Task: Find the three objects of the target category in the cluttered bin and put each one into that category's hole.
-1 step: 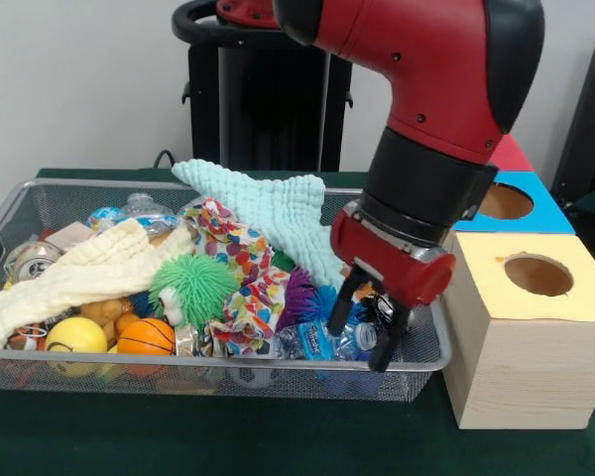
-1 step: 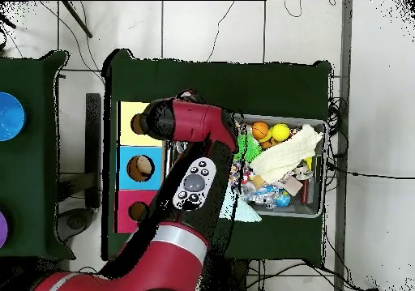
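Two black fingers of my hand (image 1: 368,337) hang spread apart at the near right corner of the wire bin (image 1: 278,375), their tips over the clutter with nothing clamped between them as far as I can see. Directly under and between the fingers lies a crumpled clear plastic bottle with a blue label (image 1: 322,340), though from the front view I cannot tell whether either finger touches it. Just left of the hand sits a purple spiky toy (image 1: 297,297), and beyond that a patterned cloth (image 1: 240,273) and a green fuzzy ball (image 1: 196,285). Behind the hand a pale mint cloth (image 1: 268,203) drapes over the pile. Further left lie a cream cloth (image 1: 84,273), an orange basketball (image 1: 146,337) and a yellow ball (image 1: 75,337). To the right of the hand, just beside the bin on the desk (image 1: 228,436), stands the wooden box with a yellow top and round hole (image 1: 538,275); behind it is the blue-topped hole (image 1: 504,201).
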Motion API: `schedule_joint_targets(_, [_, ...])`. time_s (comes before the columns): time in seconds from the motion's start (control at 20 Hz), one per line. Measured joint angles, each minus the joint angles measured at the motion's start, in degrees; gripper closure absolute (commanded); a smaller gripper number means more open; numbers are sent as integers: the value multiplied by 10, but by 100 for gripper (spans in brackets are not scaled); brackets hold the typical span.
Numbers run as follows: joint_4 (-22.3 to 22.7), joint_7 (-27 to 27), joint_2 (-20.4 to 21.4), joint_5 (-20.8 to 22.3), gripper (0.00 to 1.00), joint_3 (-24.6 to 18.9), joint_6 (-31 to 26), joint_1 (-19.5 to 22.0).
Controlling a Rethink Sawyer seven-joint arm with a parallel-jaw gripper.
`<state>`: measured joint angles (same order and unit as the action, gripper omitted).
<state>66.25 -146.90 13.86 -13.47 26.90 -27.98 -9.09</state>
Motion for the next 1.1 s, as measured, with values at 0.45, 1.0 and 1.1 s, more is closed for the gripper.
schedule_joint_targets(0.45, [16, 0, 12, -23, 0, 11, -24, -40])
schedule_joint_targets(1.0, [47, 0, 36, -33, 0, 22, -35, -50])
schedule_joint_targets(1.1, [59, 0, 43, -33, 0, 25, -35, -49])
